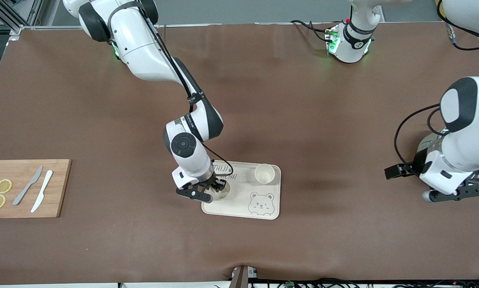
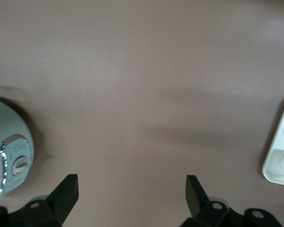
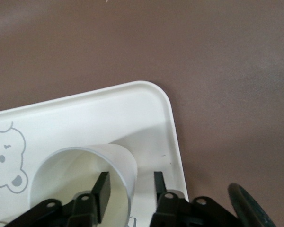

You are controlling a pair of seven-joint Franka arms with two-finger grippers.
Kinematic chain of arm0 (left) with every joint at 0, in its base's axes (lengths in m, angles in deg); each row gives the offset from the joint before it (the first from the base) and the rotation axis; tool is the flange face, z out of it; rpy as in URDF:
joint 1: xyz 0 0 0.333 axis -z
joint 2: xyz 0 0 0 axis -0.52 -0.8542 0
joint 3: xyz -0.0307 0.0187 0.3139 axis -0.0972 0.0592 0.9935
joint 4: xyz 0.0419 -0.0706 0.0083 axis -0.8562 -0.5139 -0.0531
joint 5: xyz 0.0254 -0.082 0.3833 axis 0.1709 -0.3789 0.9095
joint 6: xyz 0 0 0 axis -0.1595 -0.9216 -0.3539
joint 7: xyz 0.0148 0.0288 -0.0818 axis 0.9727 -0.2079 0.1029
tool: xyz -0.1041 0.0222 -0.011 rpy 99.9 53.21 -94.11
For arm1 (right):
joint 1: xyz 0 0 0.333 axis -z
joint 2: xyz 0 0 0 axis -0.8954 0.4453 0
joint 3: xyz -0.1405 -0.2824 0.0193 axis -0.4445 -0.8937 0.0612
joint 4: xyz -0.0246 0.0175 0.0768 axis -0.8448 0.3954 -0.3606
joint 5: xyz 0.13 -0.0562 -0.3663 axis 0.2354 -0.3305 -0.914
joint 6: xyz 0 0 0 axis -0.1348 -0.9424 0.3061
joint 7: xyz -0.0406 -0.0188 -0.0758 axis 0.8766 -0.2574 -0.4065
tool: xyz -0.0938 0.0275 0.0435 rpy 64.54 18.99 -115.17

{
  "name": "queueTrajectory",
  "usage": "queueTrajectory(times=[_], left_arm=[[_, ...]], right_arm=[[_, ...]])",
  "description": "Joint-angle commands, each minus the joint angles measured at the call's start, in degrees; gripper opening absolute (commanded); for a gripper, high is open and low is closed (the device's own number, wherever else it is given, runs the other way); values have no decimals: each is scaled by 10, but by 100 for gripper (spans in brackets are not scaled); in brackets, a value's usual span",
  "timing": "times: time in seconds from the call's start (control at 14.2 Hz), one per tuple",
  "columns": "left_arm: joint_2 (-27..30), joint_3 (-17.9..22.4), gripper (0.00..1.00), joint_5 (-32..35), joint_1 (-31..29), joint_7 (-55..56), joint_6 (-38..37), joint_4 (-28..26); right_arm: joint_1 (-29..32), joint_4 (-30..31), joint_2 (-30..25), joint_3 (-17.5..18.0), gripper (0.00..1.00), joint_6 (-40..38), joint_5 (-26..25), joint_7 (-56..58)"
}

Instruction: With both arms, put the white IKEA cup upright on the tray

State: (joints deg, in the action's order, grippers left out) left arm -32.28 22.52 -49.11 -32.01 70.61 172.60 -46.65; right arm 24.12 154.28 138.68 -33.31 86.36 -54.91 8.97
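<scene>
We are seeing one cup [image 1: 264,173] standing upright on the tray [image 1: 272,211], the right claw [image 1: 217,191] opening around a second cup's [image 1: 224,193] wall there, letting it go, while the left claw [image 1: 455,195] is waiting open over the worktop [image 1: 303,100].

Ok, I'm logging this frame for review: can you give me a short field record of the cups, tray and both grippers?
tray: cream, bear drawing, mid-table
cup one: upright on the tray, free
cup two: upright on the tray, its wall between the right gripper's fingers
right gripper: at cup two's rim, one finger inside
left gripper: open, empty, waiting over bare table at the left arm's end
</scene>
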Motion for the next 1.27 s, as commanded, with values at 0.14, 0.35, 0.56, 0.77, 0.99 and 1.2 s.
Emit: queueTrajectory(times=[0.14, 0.35, 0.56, 0.77, 0.99, 1.2], left_arm=[[6, -7, 100, 10, 8, 31, 17, -11], [4, -8, 100, 20, 24, 57, 23, -14], [5, -11, 100, 27, 24, 53, 23, -20], [6, -11, 100, 27, 22, 49, 22, -20], [8, -11, 100, 27, 23, 50, 20, -20], [25, -6, 100, 33, 1, 15, 20, -16]], right_arm=[[22, 0, -108, -4, 100, -150, -6, -5], [56, 2, -203, -6, 100, -331, -9, 59], [103, 7, -285, -8, 100, -461, -19, 103], [156, 54, -357, -11, 100, -501, -78, 216], [237, 98, -386, -11, 100, -478, -82, 340], [289, 177, -382, -10, 100, -362, -82, 424]])
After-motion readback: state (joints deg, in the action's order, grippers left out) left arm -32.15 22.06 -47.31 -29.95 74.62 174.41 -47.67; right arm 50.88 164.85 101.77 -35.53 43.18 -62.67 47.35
